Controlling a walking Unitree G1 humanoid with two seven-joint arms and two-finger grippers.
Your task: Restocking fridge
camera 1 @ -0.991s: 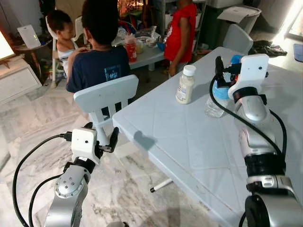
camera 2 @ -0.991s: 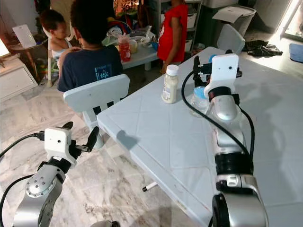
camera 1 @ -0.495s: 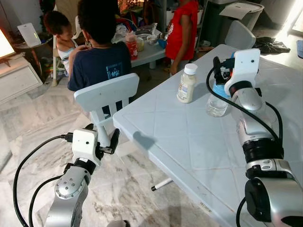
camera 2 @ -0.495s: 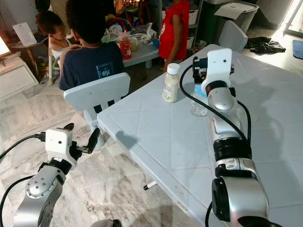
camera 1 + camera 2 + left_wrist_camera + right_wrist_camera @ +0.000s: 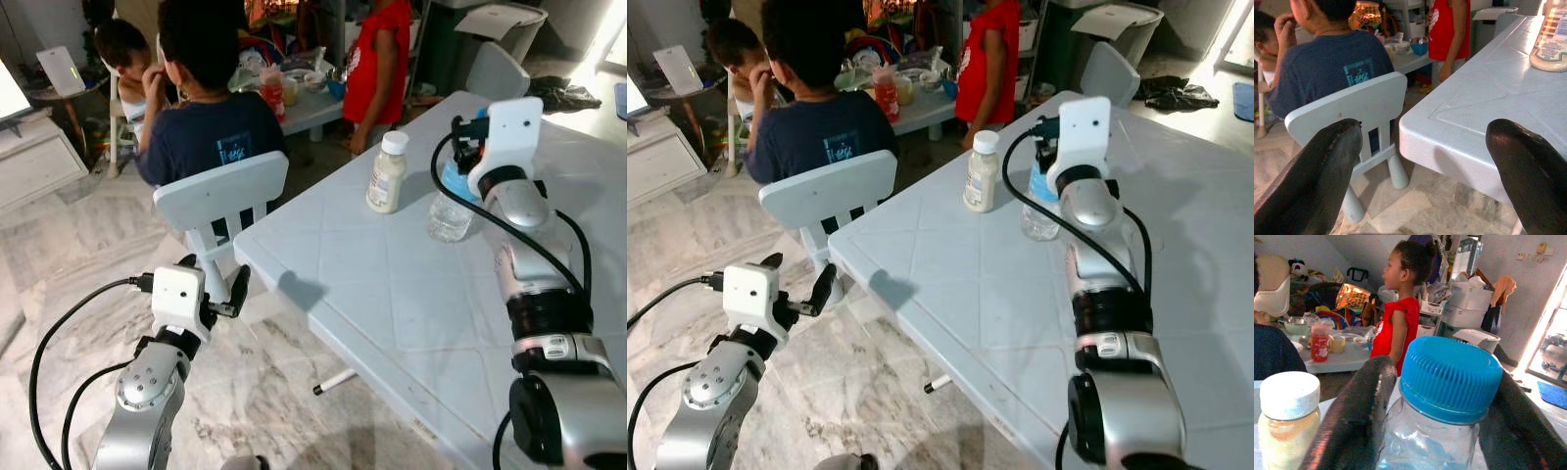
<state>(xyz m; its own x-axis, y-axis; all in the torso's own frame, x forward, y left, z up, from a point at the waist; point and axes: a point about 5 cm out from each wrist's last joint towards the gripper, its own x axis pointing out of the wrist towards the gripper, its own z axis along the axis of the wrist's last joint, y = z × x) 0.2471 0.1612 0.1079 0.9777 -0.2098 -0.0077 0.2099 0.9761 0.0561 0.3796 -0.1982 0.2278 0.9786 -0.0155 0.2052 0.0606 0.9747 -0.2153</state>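
— So where does the water bottle [image 5: 1039, 208] stand?
— Upright on the bench [image 5: 950, 294], just beside the milk bottle [image 5: 979, 172]. The right hand [image 5: 460, 147] has a finger either side of the blue cap [image 5: 1450, 376], clamped on the bottle's neck.
— And the left hand [image 5: 798, 287]?
— Wide open, low off the bench corner, well away from the bottle.

Two bottles on one large pale-blue plastic table [image 5: 392, 294]: one clear blue-capped water bottle [image 5: 1442, 421], one cream white-capped bottle [image 5: 385, 174], one white plastic child's chair [image 5: 220, 201], three children, two silver robot arms, one low table [image 5: 921, 116] of dishes, one red drink bottle [image 5: 887, 96]
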